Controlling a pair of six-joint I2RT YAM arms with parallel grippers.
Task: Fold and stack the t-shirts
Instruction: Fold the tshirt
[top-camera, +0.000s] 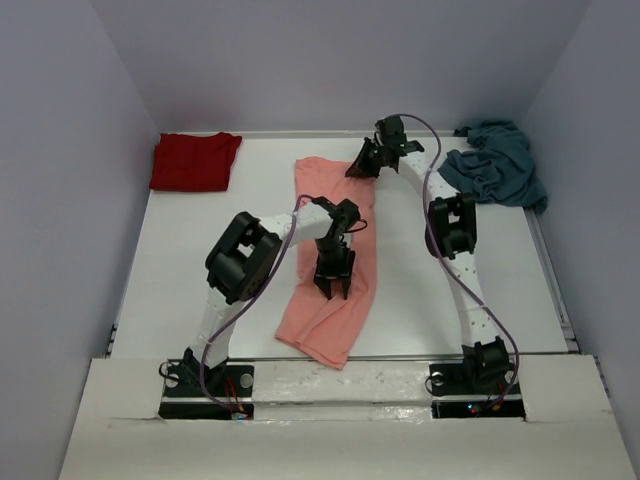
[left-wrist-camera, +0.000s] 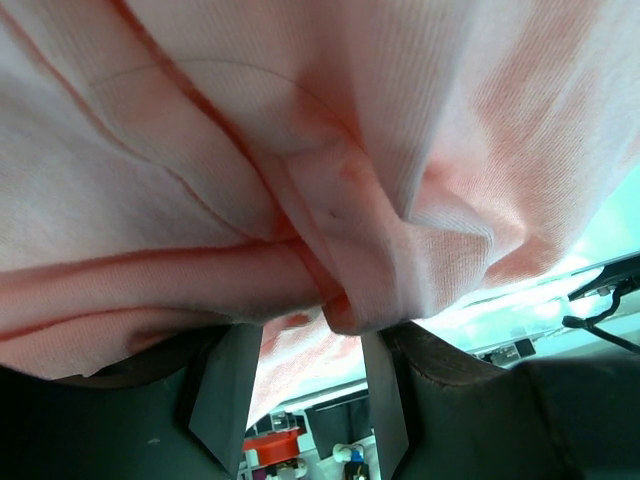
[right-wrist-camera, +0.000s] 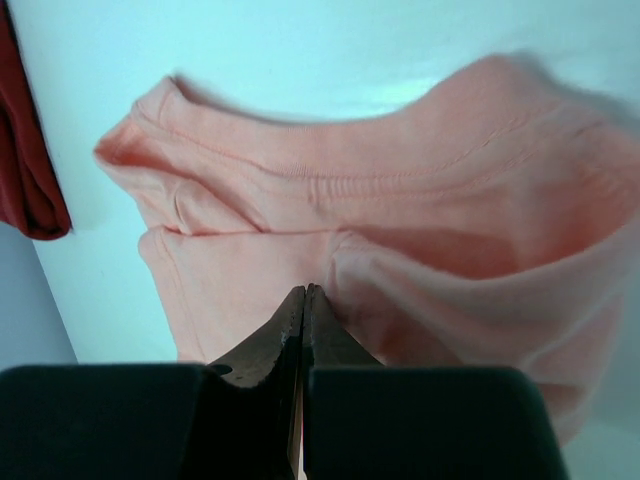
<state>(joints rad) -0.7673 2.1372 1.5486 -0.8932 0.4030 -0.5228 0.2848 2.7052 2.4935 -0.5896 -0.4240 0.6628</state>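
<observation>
On white table (top-camera: 200, 270), grey walls (top-camera: 350, 60), left claw (top-camera: 334, 290) half open on salmon-pink shirt (top-camera: 312, 322), right claw (top-camera: 362, 165) together.

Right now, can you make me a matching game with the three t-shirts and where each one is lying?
Things:
1. salmon-pink t-shirt
2. dark red t-shirt
3. teal-blue t-shirt

Places and states:
A. crumpled in a heap in the far right corner
B. stretched in a long strip down the middle
C. lying neat and flat in the far left corner

Right pairs: 1-B, 2-C, 3-A
</observation>
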